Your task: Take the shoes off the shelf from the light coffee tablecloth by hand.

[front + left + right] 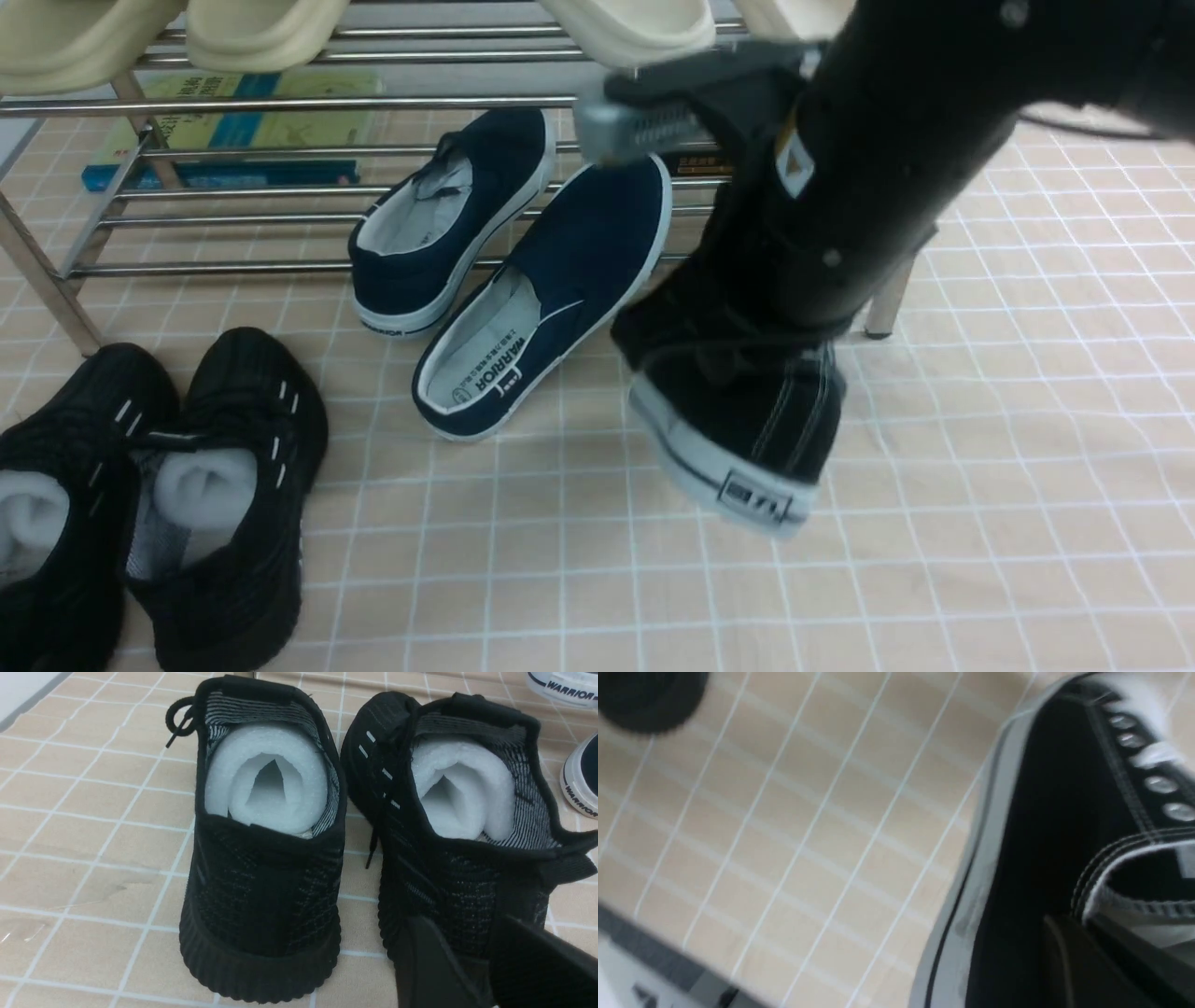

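A black canvas shoe (747, 420) with a white sole hangs tilted above the light coffee tablecloth (980, 467), just in front of the shelf (280, 103). My right arm (878, 159) comes down onto it from the upper right. In the right wrist view my right gripper (1087, 947) is shut on the shoe's collar (1111, 896), beside the eyelets. My left gripper (460, 933) is open, low behind the heel of a black knit sneaker (444, 812); it holds nothing. The left arm is out of the front view.
Two navy slip-ons (551, 289) lean against the shelf's lower rails. A pair of black knit sneakers (224, 485) stands on the cloth at the front left. Cream slippers (261, 28) sit on the top tier. A book (233, 131) lies behind the shelf.
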Robot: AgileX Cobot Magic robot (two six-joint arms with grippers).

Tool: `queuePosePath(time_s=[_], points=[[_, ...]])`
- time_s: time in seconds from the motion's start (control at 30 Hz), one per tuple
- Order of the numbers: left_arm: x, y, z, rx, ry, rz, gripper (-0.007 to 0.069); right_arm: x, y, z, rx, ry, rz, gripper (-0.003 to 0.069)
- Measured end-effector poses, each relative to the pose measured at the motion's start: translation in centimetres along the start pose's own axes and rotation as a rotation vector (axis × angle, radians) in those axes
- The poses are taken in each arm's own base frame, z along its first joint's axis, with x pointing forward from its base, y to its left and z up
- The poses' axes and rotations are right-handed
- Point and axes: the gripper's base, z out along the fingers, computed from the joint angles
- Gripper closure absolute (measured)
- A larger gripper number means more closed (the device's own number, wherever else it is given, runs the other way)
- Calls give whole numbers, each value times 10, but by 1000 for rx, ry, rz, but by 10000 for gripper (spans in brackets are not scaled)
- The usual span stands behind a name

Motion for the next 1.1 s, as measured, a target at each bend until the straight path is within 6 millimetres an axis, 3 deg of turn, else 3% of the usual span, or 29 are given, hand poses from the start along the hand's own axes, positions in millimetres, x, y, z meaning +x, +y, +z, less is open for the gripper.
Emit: queuePosePath(time_s=[0.17, 0.27, 0.43, 0.57, 0.83, 1.1], points=[[0, 0, 0, 0, 0, 1, 384, -8, -10, 8, 126, -34, -41, 643], [0, 0, 0, -1, 0, 2, 384, -11, -11, 22, 164, -12, -55, 643], [0, 0, 0, -1, 0, 3, 384, -14, -10, 65, 205, 81, -67, 641], [0, 0, 0, -1, 0, 3, 384, -14, -9, 83, 217, 114, -73, 639], [0, 0, 0, -1, 0, 4, 384, -16, -7, 94, 216, 123, -79, 636], [0, 0, 0, -1, 0, 4, 384, -22, -6, 85, 212, 92, -75, 635]])
